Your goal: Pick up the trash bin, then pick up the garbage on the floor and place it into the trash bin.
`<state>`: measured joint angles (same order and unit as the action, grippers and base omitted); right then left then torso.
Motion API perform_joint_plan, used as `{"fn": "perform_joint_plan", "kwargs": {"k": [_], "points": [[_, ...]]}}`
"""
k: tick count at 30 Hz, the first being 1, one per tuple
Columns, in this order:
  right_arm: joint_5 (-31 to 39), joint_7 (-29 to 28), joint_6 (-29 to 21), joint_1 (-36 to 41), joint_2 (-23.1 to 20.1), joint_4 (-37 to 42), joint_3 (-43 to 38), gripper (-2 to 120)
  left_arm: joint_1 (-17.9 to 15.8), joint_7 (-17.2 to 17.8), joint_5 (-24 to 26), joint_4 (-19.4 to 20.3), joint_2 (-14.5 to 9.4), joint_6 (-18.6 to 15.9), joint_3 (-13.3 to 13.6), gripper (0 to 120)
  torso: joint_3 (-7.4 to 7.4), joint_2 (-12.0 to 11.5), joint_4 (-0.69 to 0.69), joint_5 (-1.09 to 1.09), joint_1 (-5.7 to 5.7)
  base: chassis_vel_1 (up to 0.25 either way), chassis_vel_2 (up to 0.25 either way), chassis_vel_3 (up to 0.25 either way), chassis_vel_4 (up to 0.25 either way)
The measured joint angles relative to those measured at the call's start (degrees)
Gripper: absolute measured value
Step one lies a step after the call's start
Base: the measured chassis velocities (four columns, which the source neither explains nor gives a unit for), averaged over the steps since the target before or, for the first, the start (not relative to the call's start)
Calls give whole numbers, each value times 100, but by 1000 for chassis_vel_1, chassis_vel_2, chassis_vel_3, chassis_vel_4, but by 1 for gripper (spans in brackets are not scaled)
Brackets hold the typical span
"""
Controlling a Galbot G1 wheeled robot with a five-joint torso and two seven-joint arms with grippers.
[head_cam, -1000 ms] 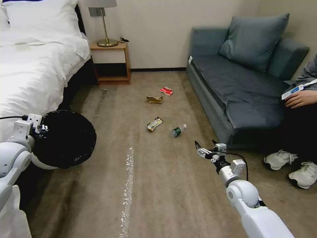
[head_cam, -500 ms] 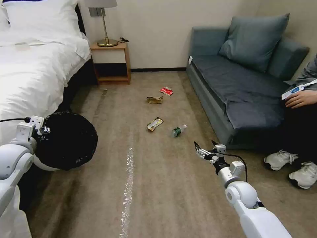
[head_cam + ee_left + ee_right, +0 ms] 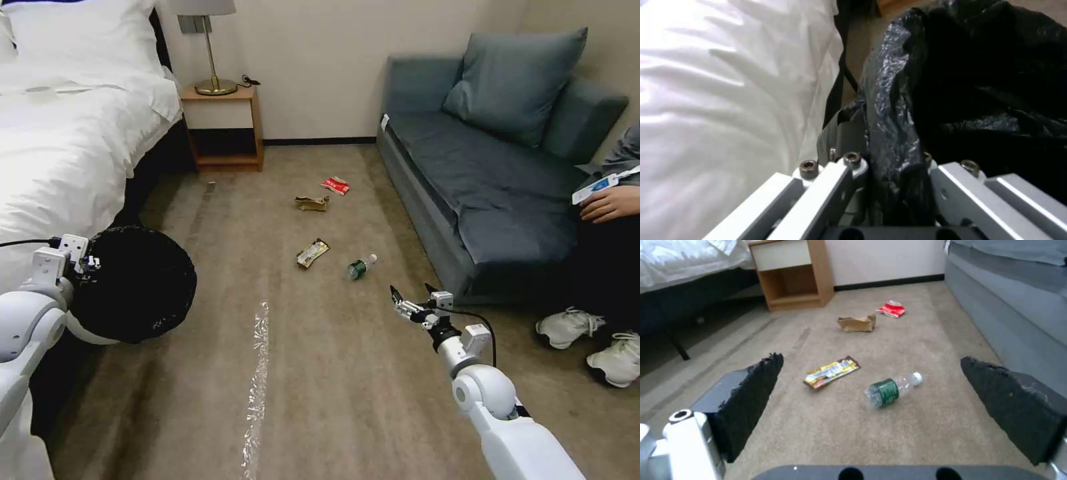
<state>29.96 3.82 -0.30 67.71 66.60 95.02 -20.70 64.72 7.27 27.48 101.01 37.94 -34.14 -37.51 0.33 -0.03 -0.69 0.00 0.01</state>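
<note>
White rounded arms, silver screwed brackets, black cables, black-padded fingers (image 3: 751, 400).

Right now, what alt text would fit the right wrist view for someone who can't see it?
The open right end effector hovers over carpet facing four bits of litter: a bottle nearest, a snack wrapper beside it, brown paper and a red packet beyond. A nightstand stands behind.

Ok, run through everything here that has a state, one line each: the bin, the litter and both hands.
trash bin: lifted, tipped, mouth facing the camera, bag folded over rim.
left hand: shut on the bin's bagged rim.
right hand: open, empty, above the carpet short of the bottle.
bottle: lying on its side, capped.
yellow-black wrapper: flat on the carpet.
brown paper wrapper: crumpled on the carpet.
red-and-white packet: on the carpet.
</note>
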Motion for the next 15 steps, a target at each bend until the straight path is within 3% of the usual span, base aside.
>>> {"fn": "perform_joint_plan", "kwargs": {"k": [15], "points": [[-42,36,1,-151,142,-164,89,100,-168,-89,7,-128,-20,45,133,4,-1,0,0,0,0,-4,3,3,-4]]}}
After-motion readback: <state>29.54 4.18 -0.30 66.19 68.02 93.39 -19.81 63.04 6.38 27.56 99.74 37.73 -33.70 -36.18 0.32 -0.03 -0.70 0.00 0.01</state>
